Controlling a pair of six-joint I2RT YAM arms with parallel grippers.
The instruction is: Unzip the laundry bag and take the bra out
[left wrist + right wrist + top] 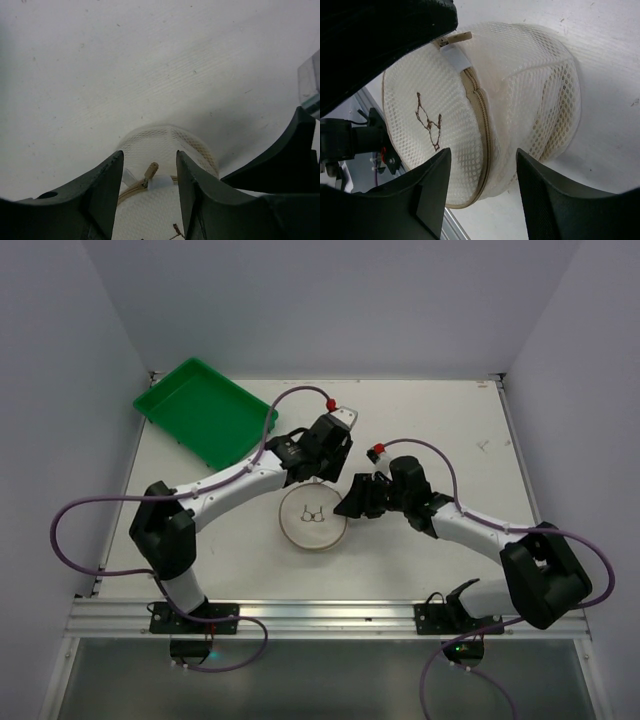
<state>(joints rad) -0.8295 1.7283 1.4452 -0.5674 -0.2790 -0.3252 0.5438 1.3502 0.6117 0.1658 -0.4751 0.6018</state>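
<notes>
The cream-white mesh laundry bag (313, 518) stands on the table with its round lid and bra line-drawing facing up. Its zip looks closed. The tan zip pull (151, 171) sits at the bag's far rim beside a white tab. My left gripper (318, 478) is open, its fingers on either side of the pull in the left wrist view (149, 167), not closed on it. My right gripper (350, 505) is open at the bag's right side, its fingers straddling the zip rim and wall (482, 172). The bra is hidden.
A green rectangular tray (200, 410) lies at the back left. The white table (450, 430) stretches out behind and to the right of the bag. Purple cables loop off both arms.
</notes>
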